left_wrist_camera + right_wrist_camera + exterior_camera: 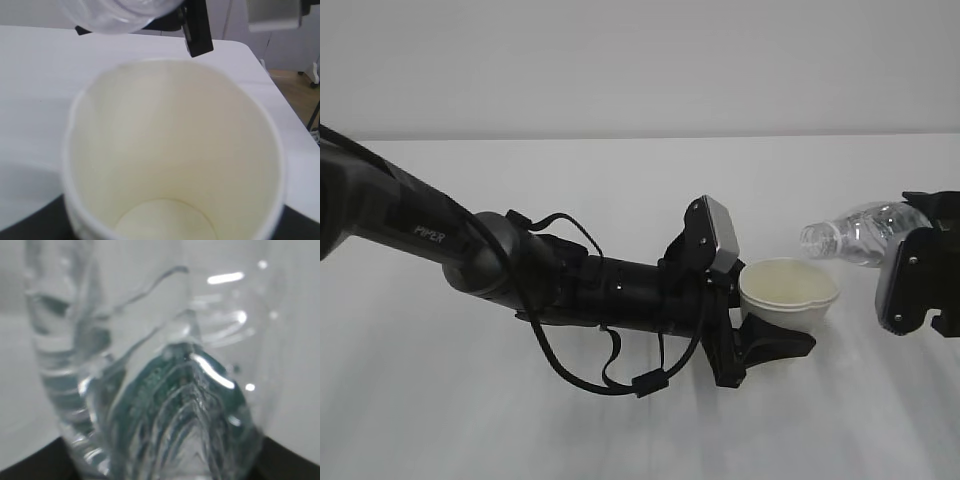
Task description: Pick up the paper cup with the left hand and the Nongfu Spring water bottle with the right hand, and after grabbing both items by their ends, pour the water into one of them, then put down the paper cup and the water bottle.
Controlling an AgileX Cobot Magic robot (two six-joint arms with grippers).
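Observation:
The paper cup [788,292] is held upright above the table, with my left gripper [776,322] holding its lower part. In the left wrist view the cup [175,150] fills the frame, and its cream inside and round bottom look bare. My right gripper [918,282], at the right edge, holds the Nongfu Spring water bottle [858,232]. The bottle lies nearly level, its open mouth pointing left just above and right of the cup's rim. That mouth [115,12] hangs over the cup's far rim. Close up, the ribbed bottle [165,390] shows a green tint and a wavy line of water [160,282].
The white table [620,180] stretches out under both arms, with a pale wall behind. My left arm lettered PIPER [430,232] reaches in from the left with looped cables [610,370]. The table's right edge and a floor strip [295,95] show beyond the cup.

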